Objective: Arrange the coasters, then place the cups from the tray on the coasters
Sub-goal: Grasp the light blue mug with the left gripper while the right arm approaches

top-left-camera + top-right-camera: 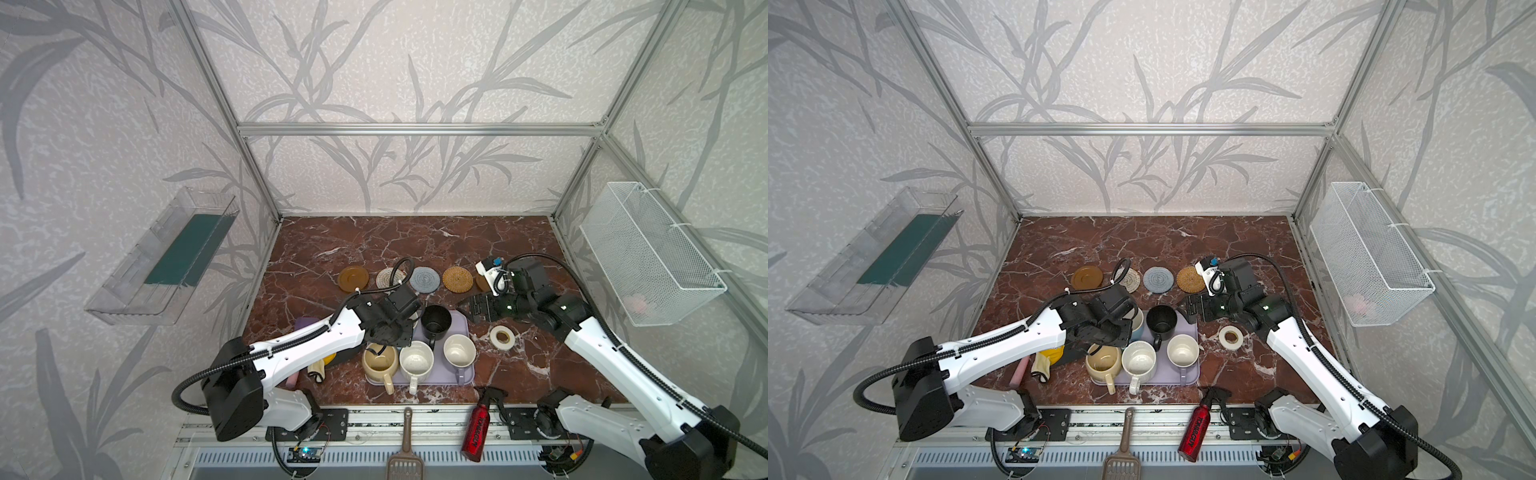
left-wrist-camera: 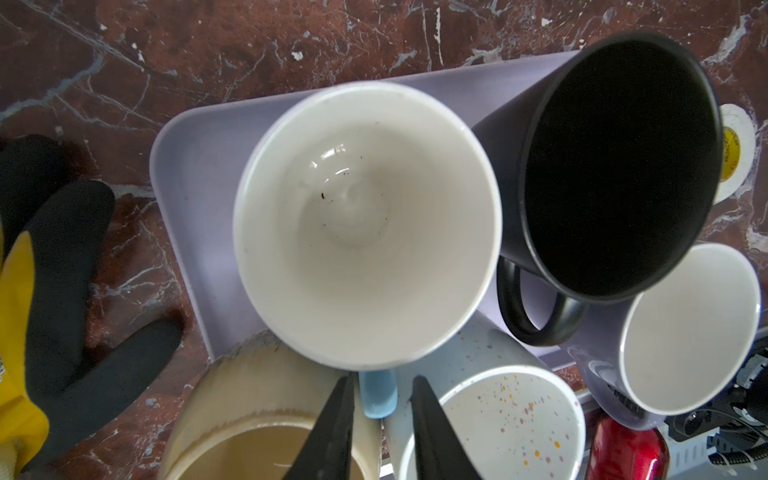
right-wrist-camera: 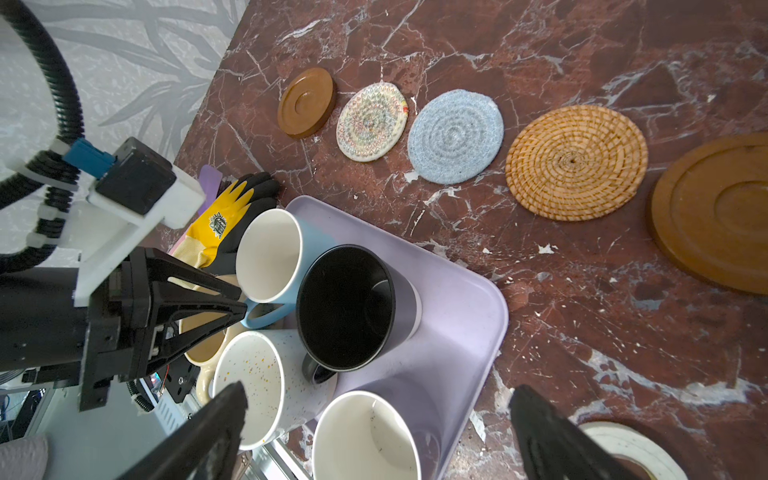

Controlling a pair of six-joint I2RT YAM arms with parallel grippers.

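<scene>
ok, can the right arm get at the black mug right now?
Probably yes. The right gripper is open beside the tray, with nothing between it and the black mug. The mug's handle is turned away, and the left gripper straddles the handle of the light blue mug next door.

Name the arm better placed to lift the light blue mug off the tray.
Left. The left gripper straddles the handle of the light blue mug. The right gripper hangs open beside the tray, near the tape roll, with the black mug between it and that handle.
</scene>
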